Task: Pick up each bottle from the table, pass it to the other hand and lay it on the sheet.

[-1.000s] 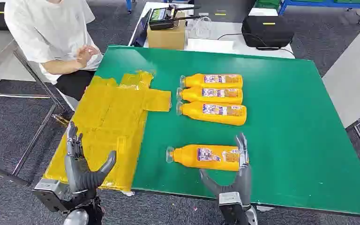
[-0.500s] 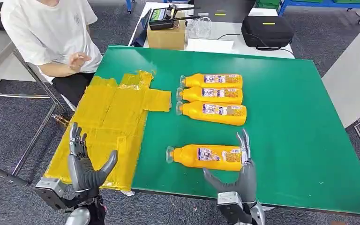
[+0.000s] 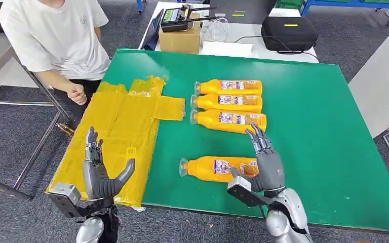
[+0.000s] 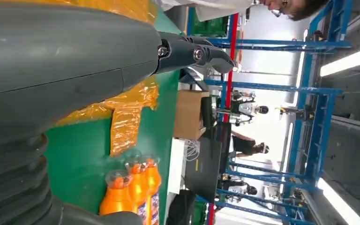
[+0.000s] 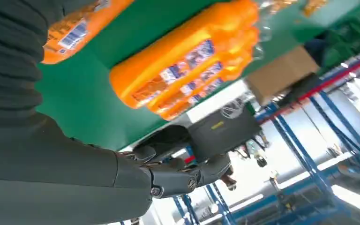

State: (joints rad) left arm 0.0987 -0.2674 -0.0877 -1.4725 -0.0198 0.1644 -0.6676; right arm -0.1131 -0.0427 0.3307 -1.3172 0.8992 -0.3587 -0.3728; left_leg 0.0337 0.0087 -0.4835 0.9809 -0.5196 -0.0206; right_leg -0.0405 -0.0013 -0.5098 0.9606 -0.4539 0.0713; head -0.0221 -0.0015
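While the right hand (image 3: pixel 267 169) hovers over the base end of the lone orange bottle (image 3: pixel 214 168) near the surface's (image 3: pixel 309 126) front edge, fingers (image 3: pixel 258 138) spread, holding nothing, three more full bottles (image 3: pixel 229 104) lie side by side mid-surface. Left hand (image 3: pixel 100 174) is released, fingers apart, over the yellow sheet (image 3: pixel 121 126) at the front-left corner.

Robot testing lab or workshop, indoors.

Green-topped bench (image 3: pixel 304 126) on grey carpet (image 3: pixel 10 147), a cardboard box (image 3: pixel 180 38) with a handheld controller (image 3: pixel 180 19) on top, a black equipment case (image 3: pixel 288 33), blue steel racking (image 4: pixel 318 93) under strip lights, and a seated person (image 3: pixel 55 40) watching alongside.
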